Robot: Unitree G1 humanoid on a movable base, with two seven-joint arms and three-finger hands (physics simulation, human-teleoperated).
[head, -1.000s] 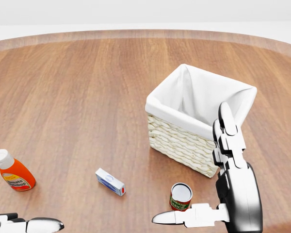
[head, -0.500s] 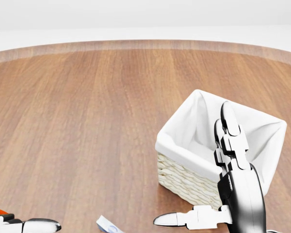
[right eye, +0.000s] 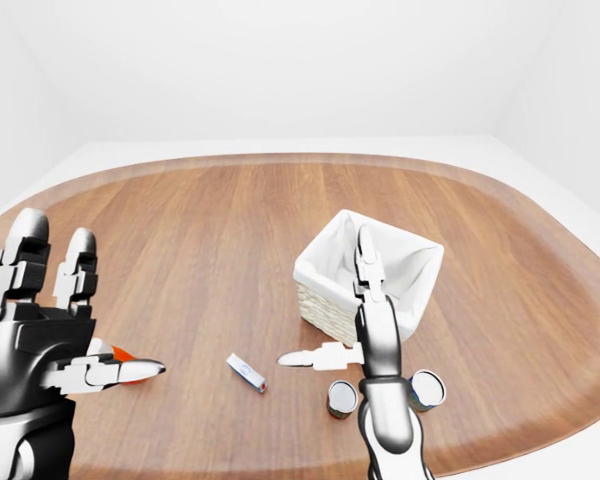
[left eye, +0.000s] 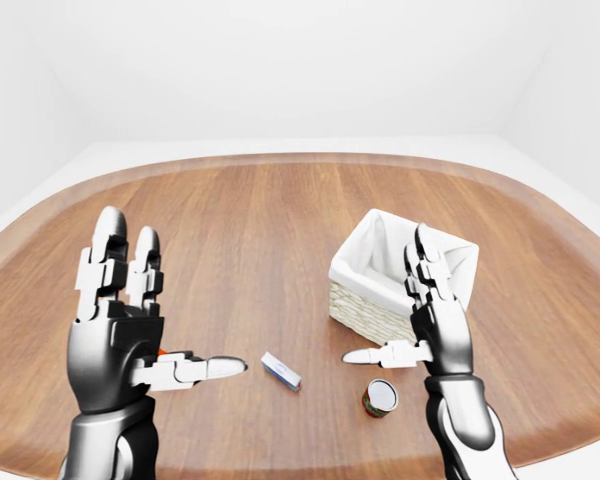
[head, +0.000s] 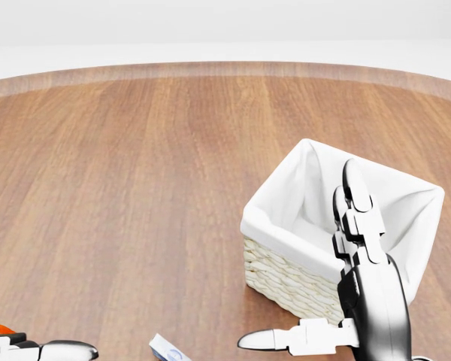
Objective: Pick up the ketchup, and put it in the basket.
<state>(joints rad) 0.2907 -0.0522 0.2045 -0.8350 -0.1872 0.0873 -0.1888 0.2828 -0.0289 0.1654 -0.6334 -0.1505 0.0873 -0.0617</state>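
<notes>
The ketchup [right eye: 120, 353], an orange bottle, lies on the wooden table at the left of the right-eye view; my left hand's thumb covers most of it. My left hand [left eye: 165, 300] is raised over it, open, fingers up and thumb pointing right, holding nothing. The wicker basket [left eye: 392, 232] with a white cloth liner stands right of centre. My right hand [left eye: 385, 300] hangs open just below and in front of the basket, empty. In the head view only an orange sliver of the ketchup [head: 1, 329] shows at the bottom left.
A small white and blue box [left eye: 280, 371] lies between the hands. A dark can [left eye: 380, 397] stands under the right hand, and a second can [right eye: 425, 390] sits to its right. The round table's edge [left eye: 540, 455] runs close below.
The camera moved forward between one second and half a second ago, so everything slid down the head view and the ketchup and can left it. Since then nothing has visibly moved.
</notes>
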